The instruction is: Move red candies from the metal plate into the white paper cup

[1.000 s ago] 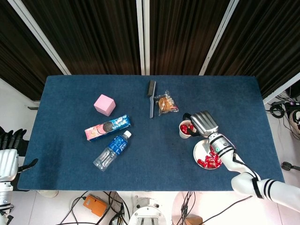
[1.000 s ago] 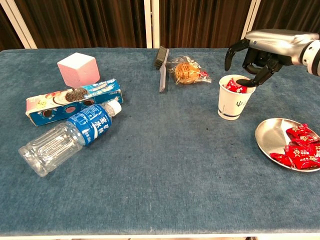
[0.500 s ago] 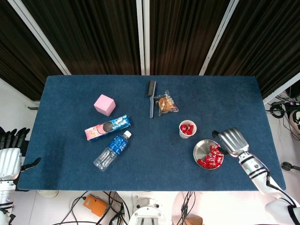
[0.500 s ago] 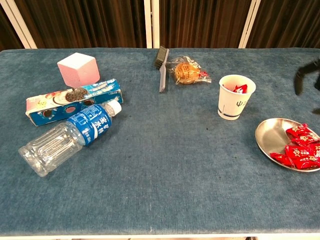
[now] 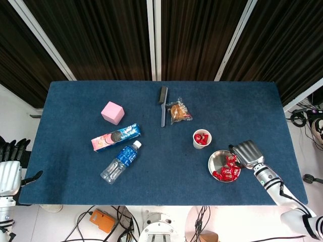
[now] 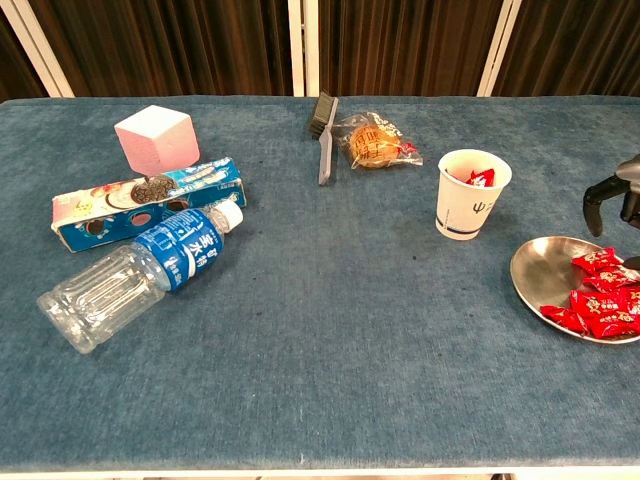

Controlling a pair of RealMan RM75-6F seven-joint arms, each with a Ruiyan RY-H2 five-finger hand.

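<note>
Dark curtains behind, blue cloth table (image 5: 166, 166) in front of me. Metal plate (image 6: 545, 272) sits near the right front edge, red candies (image 6: 598, 300) heaped on its right half, left half bare. White paper cup (image 6: 472, 194) stands upright just beyond the plate, apart from it — a few red candies already inside.

My right hand (image 5: 246, 153) hovers over the plate's right rim, palm down; only dark fingertips (image 6: 592, 214) show at the edge of the chest view, pointing down with nothing visible between them. How far the fingers are spread — cannot tell. My left hand (image 5: 10, 169) hangs off the table's left side, fingers apart, holding nothing.

Elsewhere on the cloth: pink cube (image 6: 155, 137), cookie box (image 6: 150, 201), water bottle (image 6: 140, 274) lying on its side, brush (image 6: 324, 131), bagged pastry (image 6: 373, 142).
</note>
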